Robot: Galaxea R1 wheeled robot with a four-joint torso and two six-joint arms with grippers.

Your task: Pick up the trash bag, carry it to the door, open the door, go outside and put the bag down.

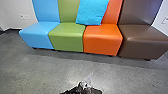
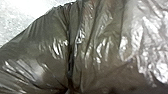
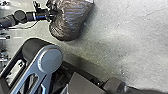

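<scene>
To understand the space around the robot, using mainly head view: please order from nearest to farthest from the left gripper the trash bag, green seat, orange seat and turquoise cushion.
1. Trash bag: right at the left gripper.
2. Green seat and orange seat: ahead, side by side, too close to call.
3. Turquoise cushion: farther back, against the backrests.

Before us, four seats (image 1: 66, 41) stand side by side on the floor (image 1: 50, 67). A cushion (image 1: 91, 12) leans across the middle two, mostly on the third from our left. Walls (image 1: 15, 15) flank the row. The trash bag (image 3: 70, 20) is at our left arm's (image 3: 31, 16) end.
</scene>
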